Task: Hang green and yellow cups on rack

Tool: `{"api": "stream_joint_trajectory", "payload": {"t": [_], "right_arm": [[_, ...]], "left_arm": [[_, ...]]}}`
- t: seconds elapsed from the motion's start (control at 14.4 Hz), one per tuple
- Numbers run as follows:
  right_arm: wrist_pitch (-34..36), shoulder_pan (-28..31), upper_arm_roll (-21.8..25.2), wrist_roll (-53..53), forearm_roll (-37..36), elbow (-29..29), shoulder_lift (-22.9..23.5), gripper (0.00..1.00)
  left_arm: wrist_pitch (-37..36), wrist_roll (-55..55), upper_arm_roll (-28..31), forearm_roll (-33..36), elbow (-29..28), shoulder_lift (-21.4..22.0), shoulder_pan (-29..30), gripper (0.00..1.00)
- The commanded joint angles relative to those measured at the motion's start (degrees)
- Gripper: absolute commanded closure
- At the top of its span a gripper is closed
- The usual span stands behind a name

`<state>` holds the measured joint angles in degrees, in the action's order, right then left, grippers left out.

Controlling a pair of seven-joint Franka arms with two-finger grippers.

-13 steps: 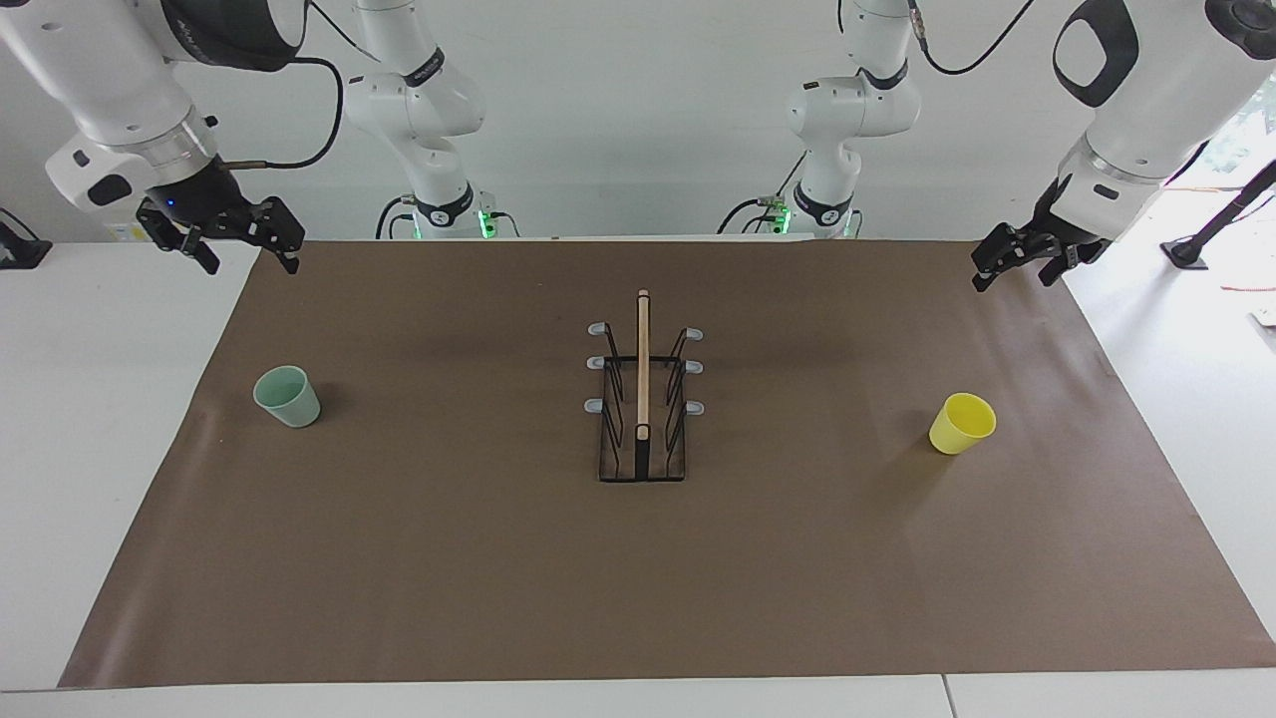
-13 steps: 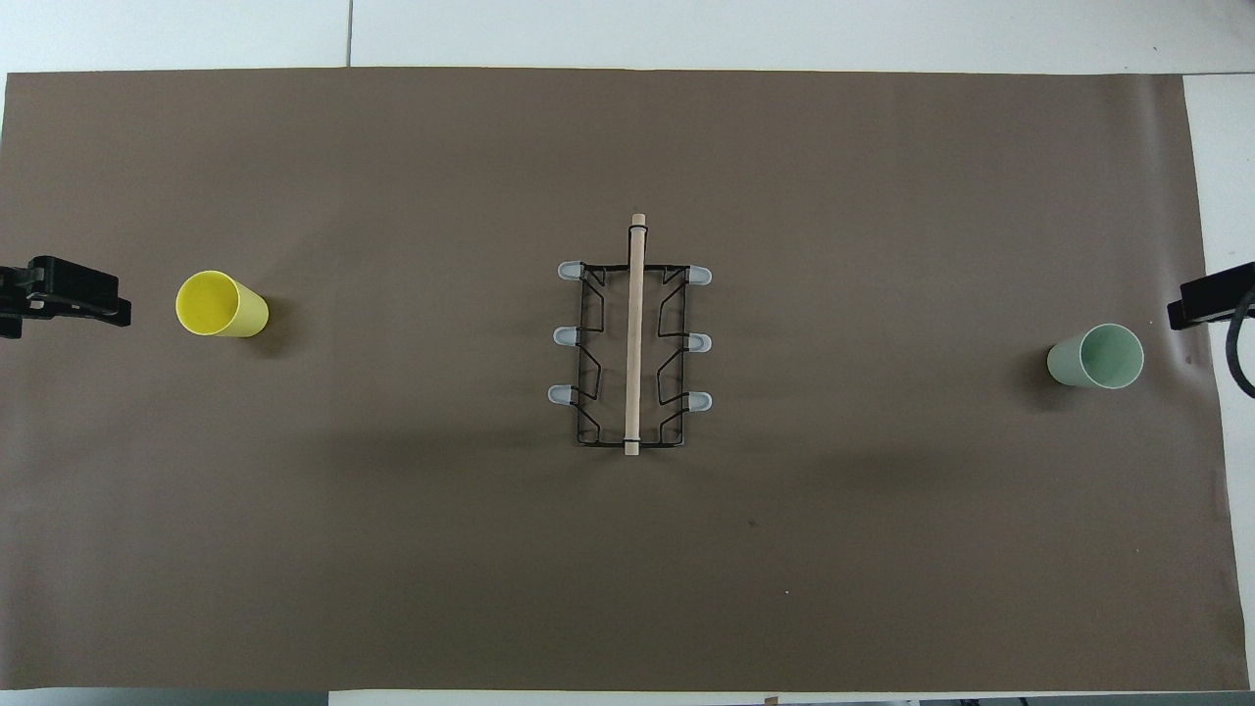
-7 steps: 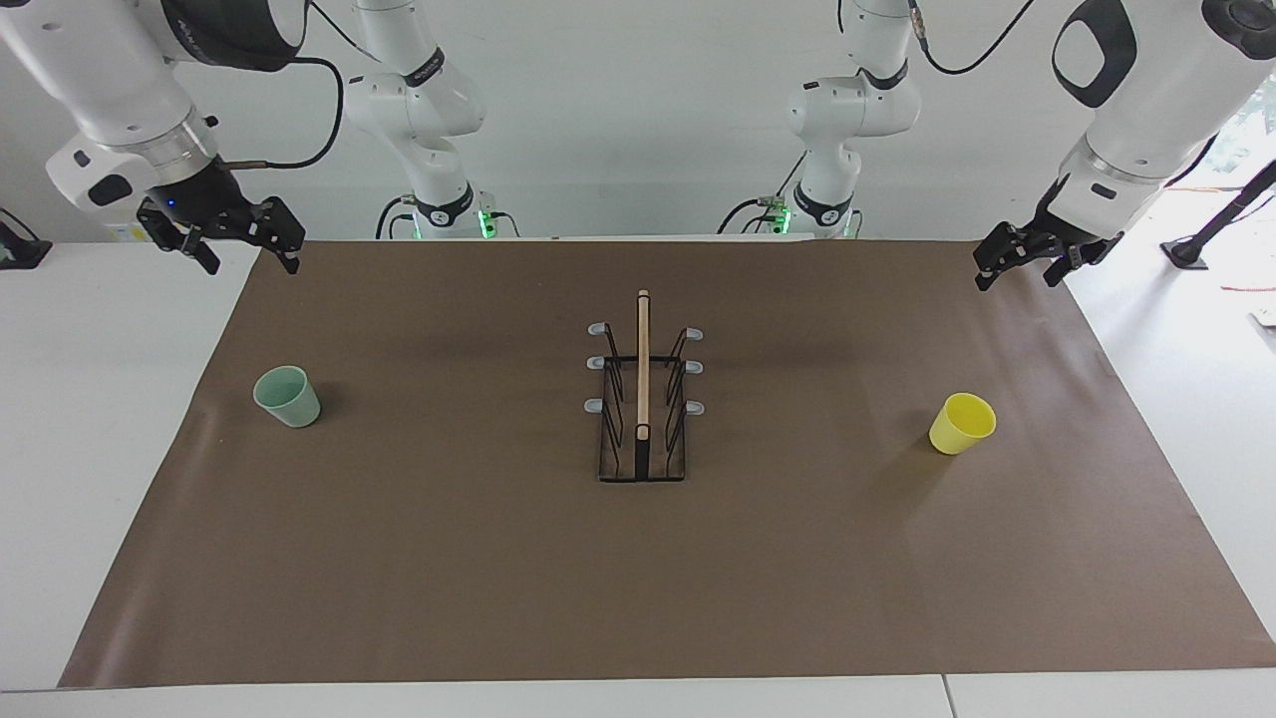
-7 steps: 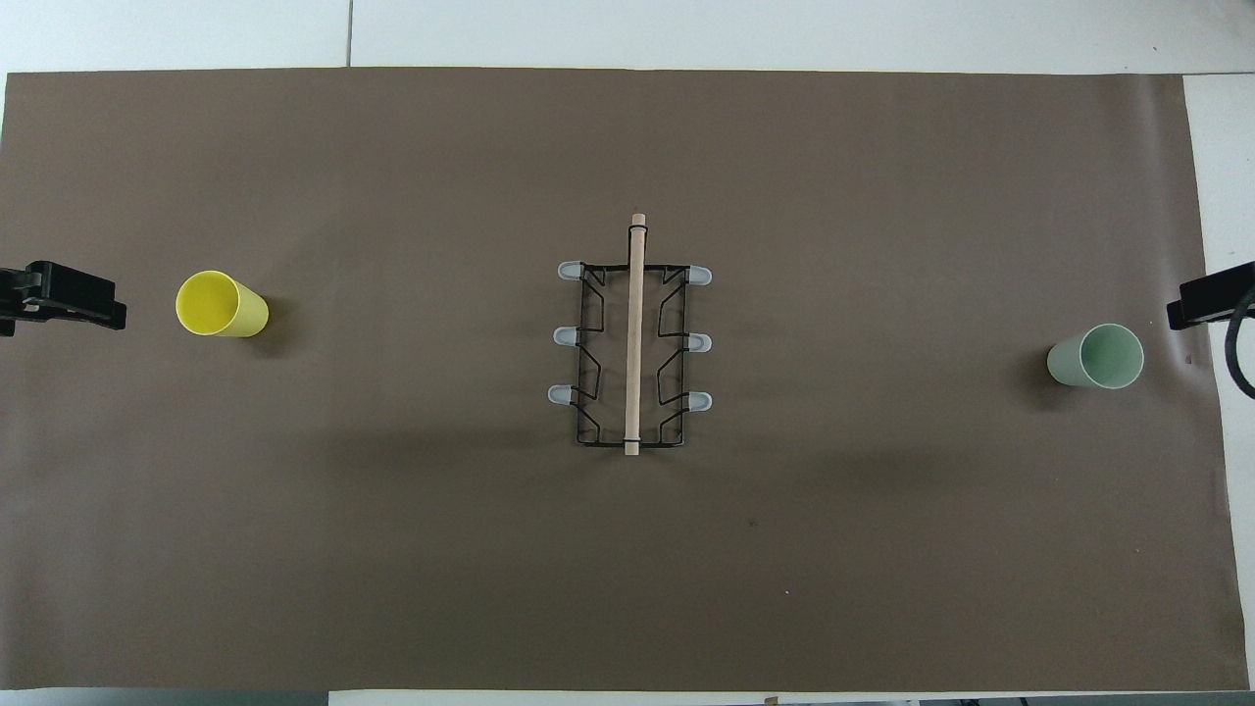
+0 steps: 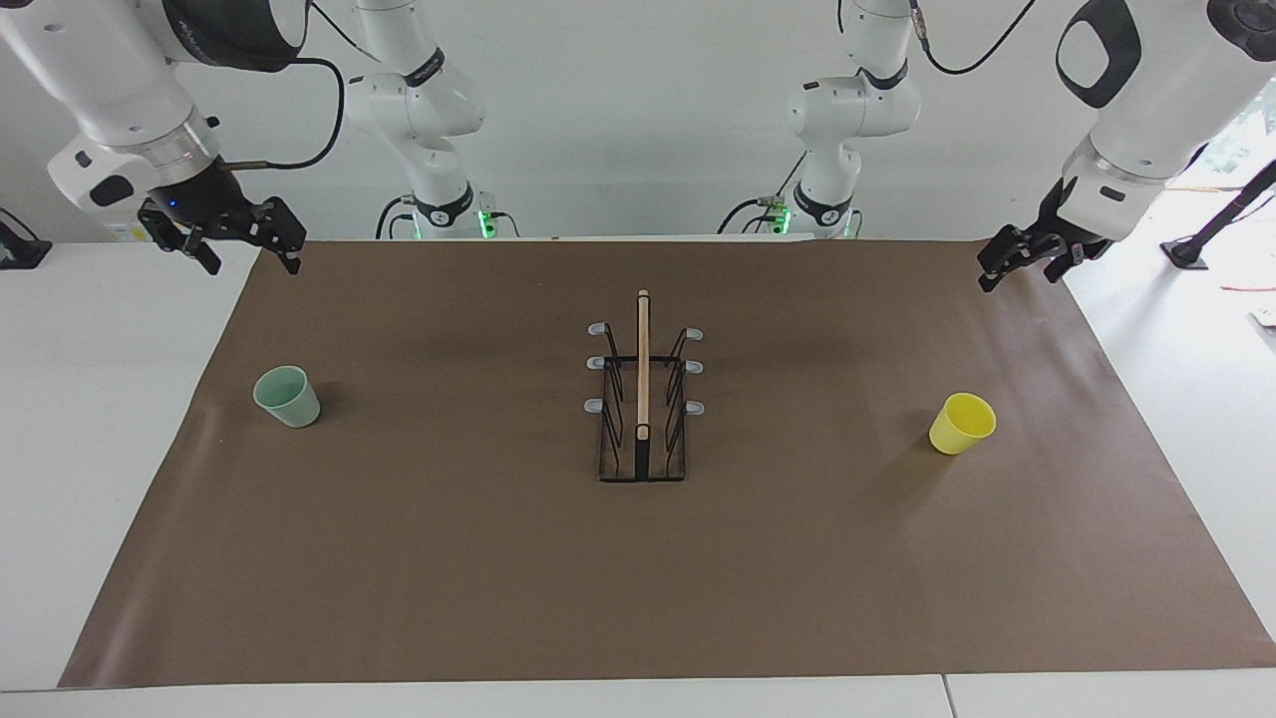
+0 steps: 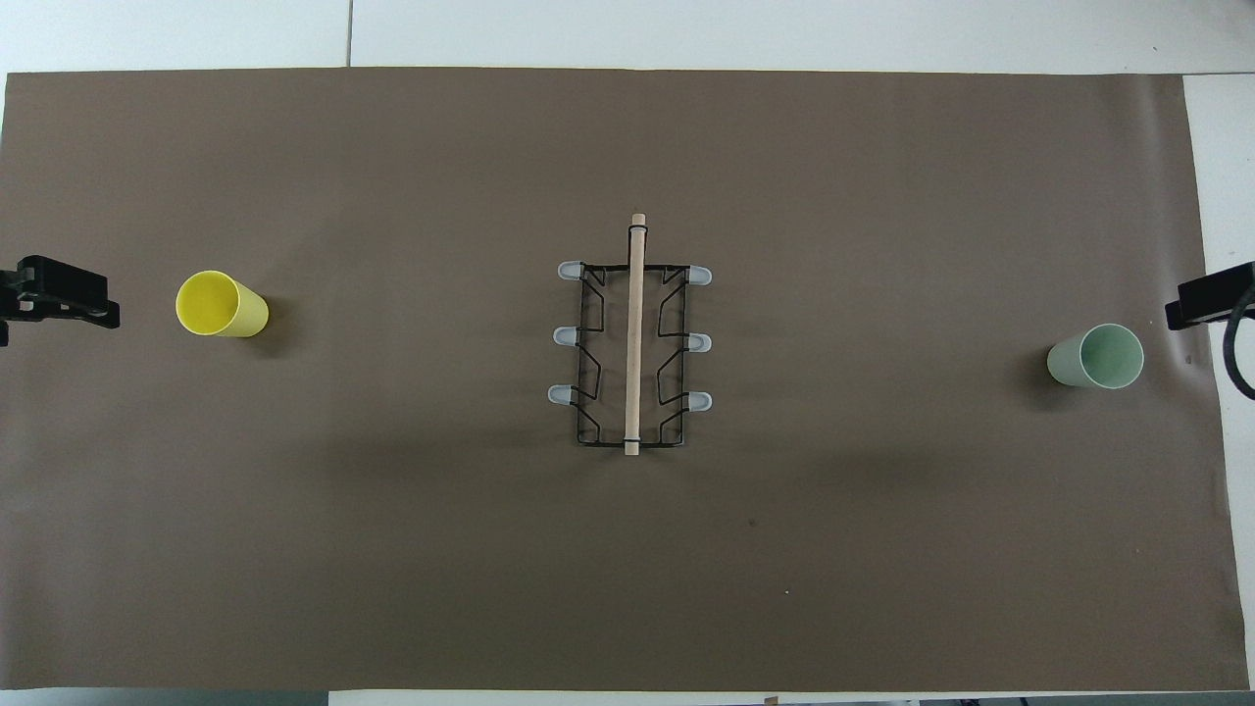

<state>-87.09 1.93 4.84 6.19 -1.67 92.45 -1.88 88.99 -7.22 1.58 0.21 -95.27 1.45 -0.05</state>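
Observation:
The rack [image 5: 643, 371] stands mid-mat, all its grey-tipped prongs bare; it also shows in the overhead view [image 6: 635, 333]. The green cup [image 5: 288, 397] stands upright, mouth up, toward the right arm's end [image 6: 1096, 355]. The yellow cup [image 5: 963, 423] stands upright, mouth up, toward the left arm's end [image 6: 221, 304]. My right gripper [image 5: 251, 263] is open and empty, raised over the mat's edge at its end [image 6: 1211, 299]. My left gripper [image 5: 1017, 279] is open and empty, raised over the mat's edge at its own end [image 6: 59, 299].
A brown mat [image 5: 449, 558] covers most of the white table [image 5: 90, 449]. Two more white arms [image 5: 429, 110] stand at the robots' edge of the table. Nothing else lies on the mat.
My left gripper has drawn slightly away from the yellow cup, toward its end of the table. My right gripper has barely moved. The cups and the rack have not moved.

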Motion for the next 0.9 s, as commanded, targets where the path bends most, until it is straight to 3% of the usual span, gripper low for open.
{"api": "stream_joint_trajectory", "payload": {"t": [0.0,0.21,0.49,0.56,0.84], "right_arm": [[1.7,0.4,-0.3,-0.9,0.9,0.7,-0.8,0.0],[6.0,-0.6,-0.4,-0.7,0.9,0.8,-1.2,0.0],[4.8,-0.6,-0.4,-0.6,-1.2,2.4,-1.6,0.0],[4.1,-1.2,-0.5,-0.5,-4.5,2.7,-0.9,0.0],[4.7,-8.3,-1.1,-0.2,-16.8,1.2,8.5,0.0]], "left_arm": [[-1.3,-8.5,-0.1,-1.8,-4.0,3.0,1.6,0.0],[0.0,-20.7,-0.1,-10.3,-5.0,2.5,5.2,0.0],[4.3,-41.1,-0.1,-19.7,-5.1,-1.1,8.7,0.0],[5.5,-46.1,-0.1,-21.7,-5.0,-2.8,9.4,0.0],[8.9,-55.5,-0.1,-28.8,-4.4,-9.4,13.3,0.0]]}}
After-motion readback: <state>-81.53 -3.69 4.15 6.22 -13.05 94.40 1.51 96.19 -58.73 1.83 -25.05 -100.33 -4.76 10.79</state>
